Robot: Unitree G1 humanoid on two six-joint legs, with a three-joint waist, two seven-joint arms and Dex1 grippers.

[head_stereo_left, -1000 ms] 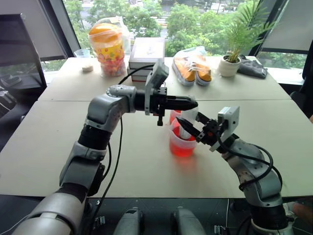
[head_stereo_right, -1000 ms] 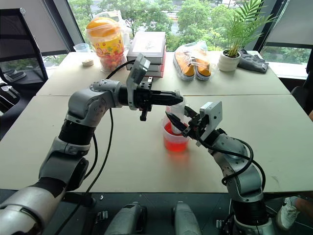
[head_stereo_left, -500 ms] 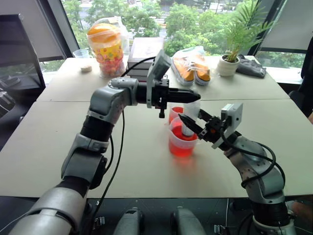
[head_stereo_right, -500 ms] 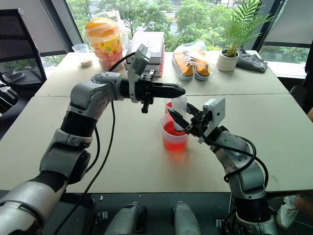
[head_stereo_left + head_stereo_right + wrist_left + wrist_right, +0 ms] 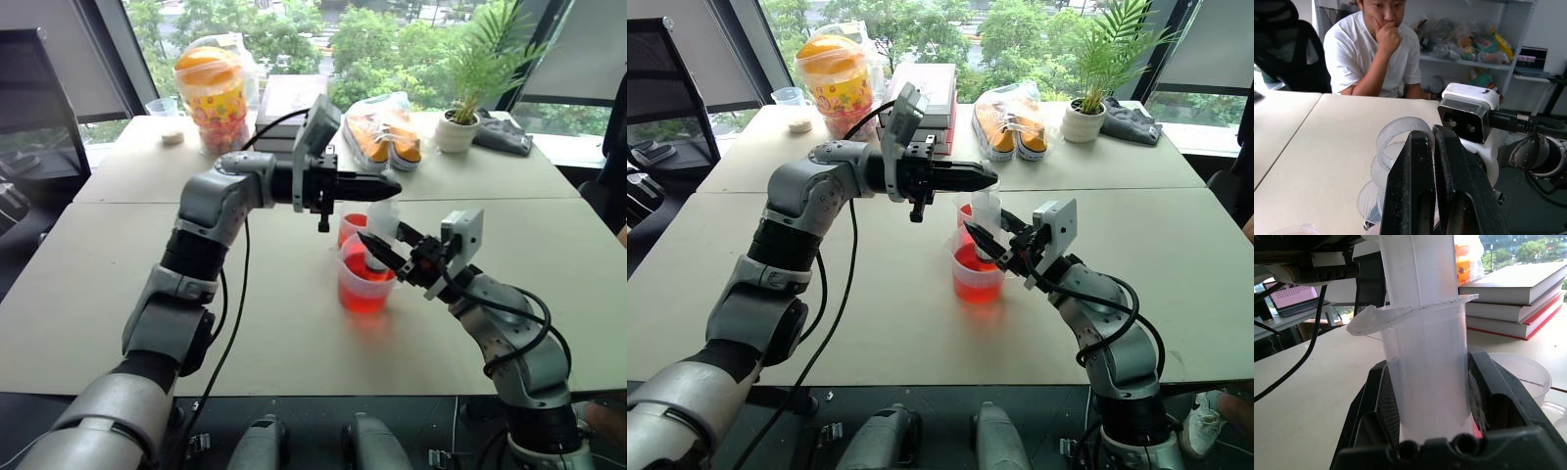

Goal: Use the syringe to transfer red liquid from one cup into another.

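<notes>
Eye views: right gripper (image 5: 370, 247) is clamped on the syringe (image 5: 985, 217), which stands upright in the big cup (image 5: 364, 286) of red liquid (image 5: 977, 278) near the table's (image 5: 98, 294) middle. The syringe tip is hidden inside the cup. The small cup (image 5: 352, 225) sits just behind the big one, mostly blocked by it and the syringe; only its red upper part shows. Left gripper (image 5: 394, 183) is level above the cups with its fingers pressed together, at the plunger top; whether it touches the plunger cannot be told, as the fingertips cover it. Books (image 5: 926, 93), a candy jar (image 5: 213, 93), shoes (image 5: 387, 132) and a plant (image 5: 460, 122) stand at the far edge.

Left wrist view: left fingers (image 5: 1415, 196) together, nothing between them. The plunger's round top (image 5: 1400, 139) sits right behind them, partly covered. A seated person (image 5: 1374, 54) is beyond the table.

Right wrist view: black pads (image 5: 1493, 396) grip the clear barrel (image 5: 1427, 377) from both sides. Its top is cut off by the frame, its bottom hidden by the gripper.

Against a second ago: the left gripper sits slightly higher over the syringe; the right gripper, the syringe and the cups are in the same place.
</notes>
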